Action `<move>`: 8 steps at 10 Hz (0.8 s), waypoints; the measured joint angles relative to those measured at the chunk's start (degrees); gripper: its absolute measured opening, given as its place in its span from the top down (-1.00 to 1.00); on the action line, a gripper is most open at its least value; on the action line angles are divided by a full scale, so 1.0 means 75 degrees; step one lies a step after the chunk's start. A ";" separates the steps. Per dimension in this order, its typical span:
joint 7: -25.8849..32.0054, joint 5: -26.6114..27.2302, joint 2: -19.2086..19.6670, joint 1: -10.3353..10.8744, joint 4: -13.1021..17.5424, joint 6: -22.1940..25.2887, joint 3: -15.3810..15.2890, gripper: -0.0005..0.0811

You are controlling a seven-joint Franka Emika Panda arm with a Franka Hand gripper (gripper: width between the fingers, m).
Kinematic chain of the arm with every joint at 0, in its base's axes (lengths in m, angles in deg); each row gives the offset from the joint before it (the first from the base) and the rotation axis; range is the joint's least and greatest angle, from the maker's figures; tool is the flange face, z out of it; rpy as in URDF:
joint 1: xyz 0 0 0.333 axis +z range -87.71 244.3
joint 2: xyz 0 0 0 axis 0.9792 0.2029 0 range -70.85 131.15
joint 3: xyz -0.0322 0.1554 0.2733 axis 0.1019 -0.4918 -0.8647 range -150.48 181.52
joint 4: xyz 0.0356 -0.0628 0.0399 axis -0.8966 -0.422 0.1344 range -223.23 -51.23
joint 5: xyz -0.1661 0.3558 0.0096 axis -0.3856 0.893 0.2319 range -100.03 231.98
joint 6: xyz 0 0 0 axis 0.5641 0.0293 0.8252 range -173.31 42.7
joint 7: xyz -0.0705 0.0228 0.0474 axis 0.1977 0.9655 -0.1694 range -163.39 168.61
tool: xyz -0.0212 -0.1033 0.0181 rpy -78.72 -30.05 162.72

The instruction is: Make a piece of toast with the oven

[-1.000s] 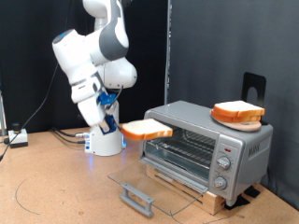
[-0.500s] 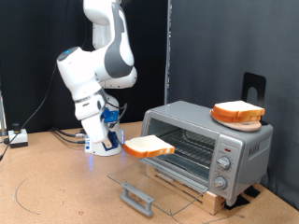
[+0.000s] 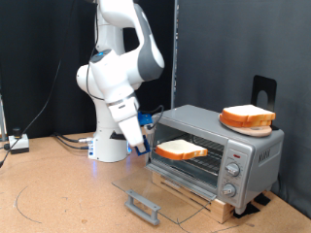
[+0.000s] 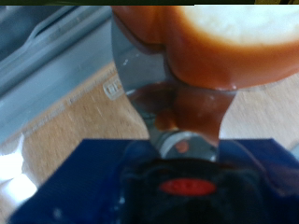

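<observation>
Your gripper has its fingers closed on a spatula carrying the toast, keeping it flat to slide onto the rack. The oven door lies open, clearing the way in.

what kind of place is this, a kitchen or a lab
Most likely a robot lab test cell, not a kitchen: black curtains hang behind, the robot arm is bolted to a plain wooden table, and a toaster oven sits on it with cables trailing nearby.

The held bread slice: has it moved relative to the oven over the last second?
Yes. The bread slice on the spatula has shifted toward the exterior view's right, now entering the oven mouth.
</observation>
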 joint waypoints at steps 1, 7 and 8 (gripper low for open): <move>-0.0292 0.0000 -0.0001 0.0100 -0.0002 -0.0072 -0.0266 0.02; -0.0997 -0.0032 -0.0098 0.0758 -0.0102 -0.1040 -0.1801 0.02; -0.0917 -0.0186 -0.0223 0.0755 -0.0150 -0.1165 -0.1937 0.02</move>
